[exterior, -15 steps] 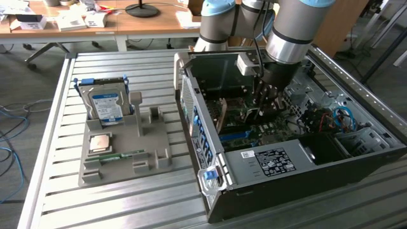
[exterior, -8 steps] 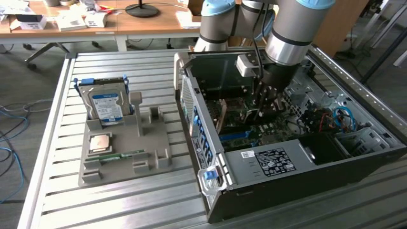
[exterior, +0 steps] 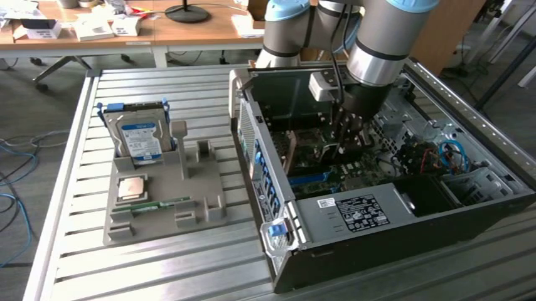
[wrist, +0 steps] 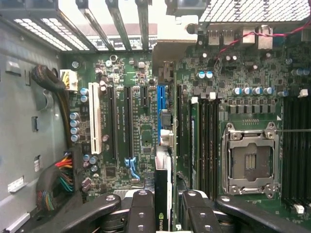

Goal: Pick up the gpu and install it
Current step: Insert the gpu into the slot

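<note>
Tool point(wrist: 166, 203) clamped on the gpu point(wrist: 161, 222), edge-on, its long axis parallel to the expansion slots point(wrist: 112, 121).

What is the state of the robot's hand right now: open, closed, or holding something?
Hand: closed on the gpu, inside the computer case, over the motherboard.

Wooden desk point(exterior: 201, 32) behind, cables point(exterior: 17, 160) on grey floor point(exterior: 52, 110)

Black gpu point(wrist: 160, 191), green motherboard point(wrist: 141, 141), one blue slot point(wrist: 162, 99), one white slot point(wrist: 95, 119).
</note>
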